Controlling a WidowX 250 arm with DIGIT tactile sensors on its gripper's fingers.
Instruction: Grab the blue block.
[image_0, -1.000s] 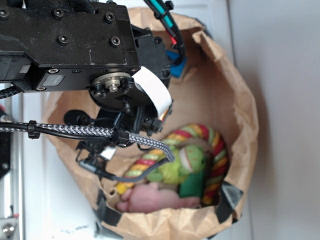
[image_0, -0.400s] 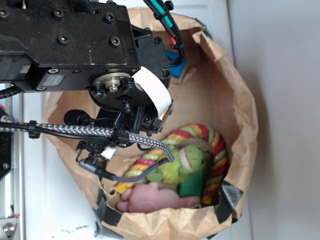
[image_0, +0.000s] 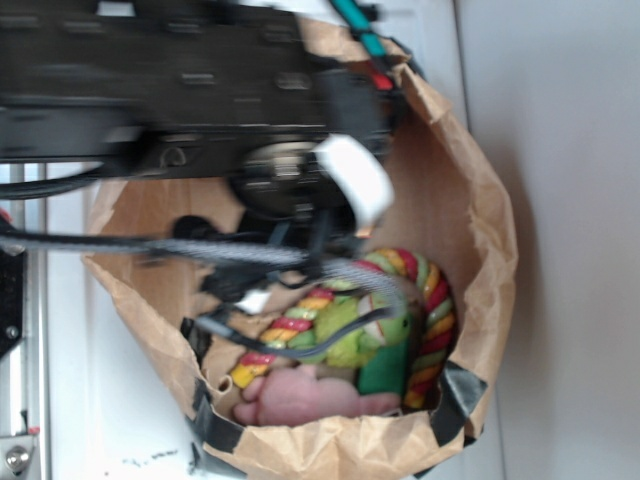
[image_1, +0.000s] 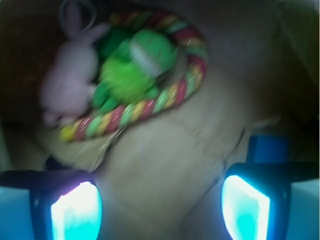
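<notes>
The blue block sits at the lower right of my wrist view, just behind my right finger, against the paper bag wall. Closing from here could miss it or snag the bag. My gripper is spread wide, holding nothing.

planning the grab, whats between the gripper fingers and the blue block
In the wrist view, nothing: the blue block sits just beyond the right finger of the open gripper, on bare brown paper bag.
</notes>
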